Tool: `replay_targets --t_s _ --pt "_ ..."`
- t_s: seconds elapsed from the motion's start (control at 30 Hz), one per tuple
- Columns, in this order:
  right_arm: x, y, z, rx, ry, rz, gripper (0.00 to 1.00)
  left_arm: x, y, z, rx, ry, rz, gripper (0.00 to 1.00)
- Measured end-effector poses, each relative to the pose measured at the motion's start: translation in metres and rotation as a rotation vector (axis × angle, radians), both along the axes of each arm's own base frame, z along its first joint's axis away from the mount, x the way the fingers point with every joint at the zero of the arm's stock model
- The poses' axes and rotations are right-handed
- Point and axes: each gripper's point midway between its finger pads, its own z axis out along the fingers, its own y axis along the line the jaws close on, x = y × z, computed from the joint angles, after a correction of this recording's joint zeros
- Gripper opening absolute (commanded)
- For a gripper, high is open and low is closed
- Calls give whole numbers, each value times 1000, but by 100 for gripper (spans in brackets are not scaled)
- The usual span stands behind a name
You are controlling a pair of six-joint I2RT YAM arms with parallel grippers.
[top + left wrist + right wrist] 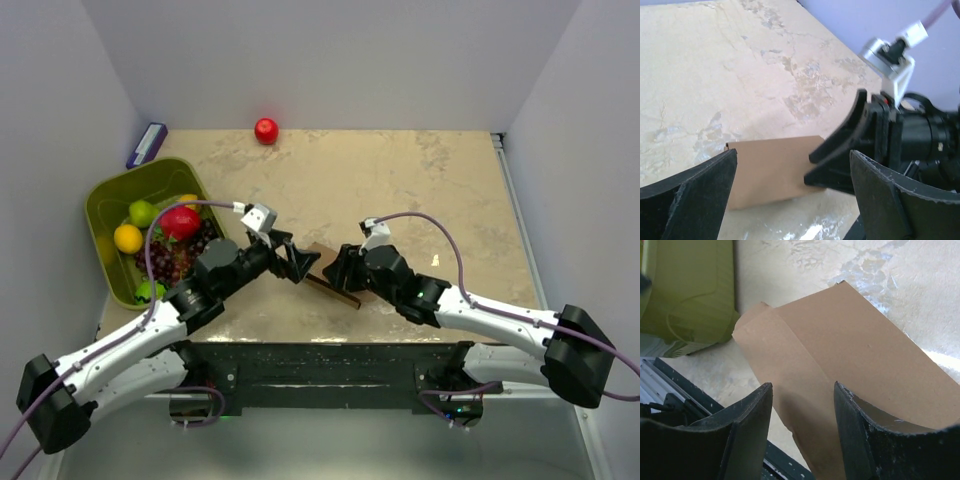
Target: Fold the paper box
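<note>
Plain brown thin-cardboard paper box (840, 365) lay at the bench's (400, 180) near edge, pinched by the right jaws, left jaws released; the one-sided hold risked it swinging or creasing.

Matt cardboard paper box (855, 355); plastic bin (690, 290)

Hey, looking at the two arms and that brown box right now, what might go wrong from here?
1. The left tool stands open, off the box. Only the right tool straddles it, so it may slip or twist.
2. Both tools sit very close together and could bump.
3. The box lies toward the near edge of the table, so a push might slide it off.
</note>
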Motion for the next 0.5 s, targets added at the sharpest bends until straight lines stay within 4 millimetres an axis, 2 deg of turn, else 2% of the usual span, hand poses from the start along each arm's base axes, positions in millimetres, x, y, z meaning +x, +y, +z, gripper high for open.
replay_targets --t_s 0.1,0.3,0.4,0.5 --pt "-2 -2 -6 -4 15 -5 55 17 -6 -3 -3 29 0 90" --pt "-4 -7 -17 -16 35 -20 55 21 -32 -41 4 116 -87 79" --pt "-5 -9 -19 -23 42 -24 55 18 -36 -73 3 188 -107 79" --pt "-8 -13 -29 -43 61 -28 56 14 -31 -113 16 278 -94 78"
